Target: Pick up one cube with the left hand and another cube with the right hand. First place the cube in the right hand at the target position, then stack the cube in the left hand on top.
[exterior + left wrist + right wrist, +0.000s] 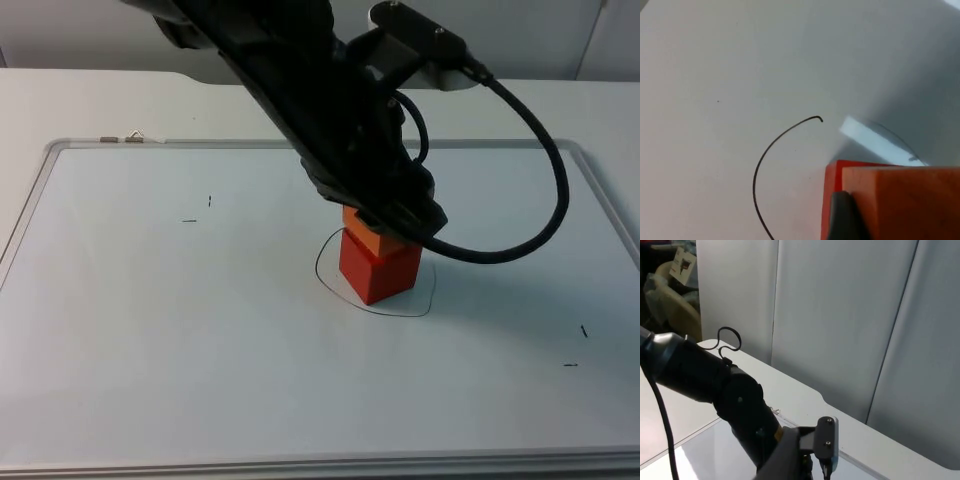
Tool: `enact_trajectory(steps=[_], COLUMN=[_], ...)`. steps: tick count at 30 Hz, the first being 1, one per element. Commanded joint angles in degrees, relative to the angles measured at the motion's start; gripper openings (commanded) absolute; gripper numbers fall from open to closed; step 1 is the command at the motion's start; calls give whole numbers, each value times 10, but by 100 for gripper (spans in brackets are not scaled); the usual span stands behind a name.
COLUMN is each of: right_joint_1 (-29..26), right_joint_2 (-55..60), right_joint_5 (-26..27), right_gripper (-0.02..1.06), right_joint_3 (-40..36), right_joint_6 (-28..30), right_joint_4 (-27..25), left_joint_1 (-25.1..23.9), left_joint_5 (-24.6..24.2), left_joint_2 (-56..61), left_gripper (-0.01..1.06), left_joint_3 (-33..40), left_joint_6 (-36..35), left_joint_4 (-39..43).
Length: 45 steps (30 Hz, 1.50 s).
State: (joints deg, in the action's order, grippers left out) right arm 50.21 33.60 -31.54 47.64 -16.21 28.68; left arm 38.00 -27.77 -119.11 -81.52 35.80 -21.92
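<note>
Orange cube (362,234), clamped in the left gripper (385,222), sits atop the red cube (378,268).

orange cube (905,200): matt, faint wood-like grain. red cube (378,268) under it: smooth, painted look. whiteboard (150,330): glossy.

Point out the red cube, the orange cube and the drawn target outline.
red cube (378,272), top view, front faces.
orange cube (910,200), left wrist view, side face.
target outline (771,150), left wrist view, curved pen line.
</note>
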Motion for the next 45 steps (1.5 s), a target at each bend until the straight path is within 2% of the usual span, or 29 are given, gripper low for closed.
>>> enact_trajectory(steps=[1, 26, 29, 32, 34, 35, 37, 38, 39, 41, 45], right_joint_1=[4, 4, 4, 4, 4, 4, 4, 4, 4, 4, 4], right_joint_2=[-1, -1, -1, -1, -1, -1, -1, -1, -1, -1, -1], right_joint_5=[2, -4, -5, -5, -6, -6, -6, -6, -6, -6, -6], right_gripper=[89, 89, 89, 89, 89, 89, 89, 89, 89, 89, 89], right_joint_3=[-2, -2, -2, -2, -2, -2, -2, -2, -2, -2, -2], right_joint_6=[1, 1, 1, 1, 1, 1, 1, 1, 1, 1, 1], right_joint_4=[1, 1, 1, 1, 1, 1, 1, 1, 1, 1, 1], left_joint_1=[4, 4, 4, 4, 4, 4, 4, 4, 4, 4, 4], left_joint_5=[11, 16, 15, 15, 18, 18, 20, 18, 16, 14, 12], left_joint_2=[0, -14, -14, -14, -14, -14, -14, -13, -8, 3, 52], left_gripper=[0, 0, 3, 23, 48, 48, 75, 93, 101, 105, 105], left_joint_3=[-5, -5, -5, -5, -5, -5, -5, -5, -5, -5, -5], left_joint_6=[-1, 2, 2, 2, 2, 2, 2, 2, 2, 2, 2], left_joint_4=[1, -1, -1, -1, -1, -1, -1, -1, -1, -1, 0])
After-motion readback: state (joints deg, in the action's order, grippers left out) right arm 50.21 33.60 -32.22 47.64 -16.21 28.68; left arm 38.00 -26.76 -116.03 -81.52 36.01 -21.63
